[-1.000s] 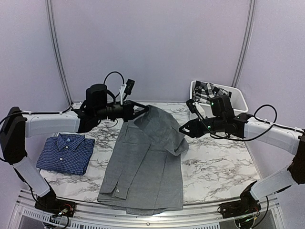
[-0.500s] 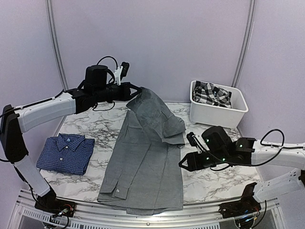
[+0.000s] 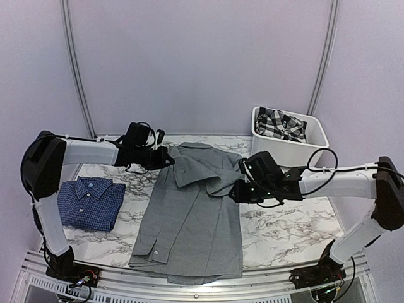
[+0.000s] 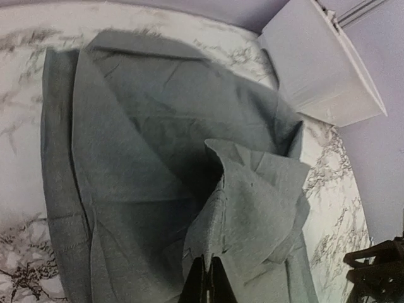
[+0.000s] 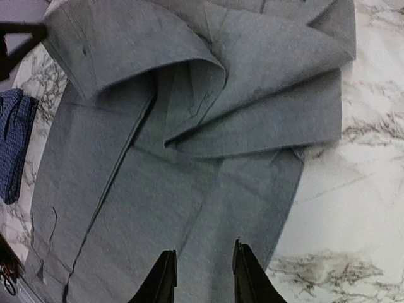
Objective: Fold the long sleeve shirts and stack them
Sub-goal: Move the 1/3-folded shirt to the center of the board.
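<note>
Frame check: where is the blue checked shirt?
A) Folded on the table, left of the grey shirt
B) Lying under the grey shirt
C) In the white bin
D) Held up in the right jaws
A: the blue checked shirt lies folded on the table, apart from the spread grey shirt; the white bin holds only a plaid cloth.

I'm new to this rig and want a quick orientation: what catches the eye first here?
A grey shirt lies lengthwise at centre, its upper part folded over; the left fingers pinch a fold at its far left, the right fingers hang open over its right edge. A folded blue shirt sits near left, a white bin of checked cloth far right.
</note>
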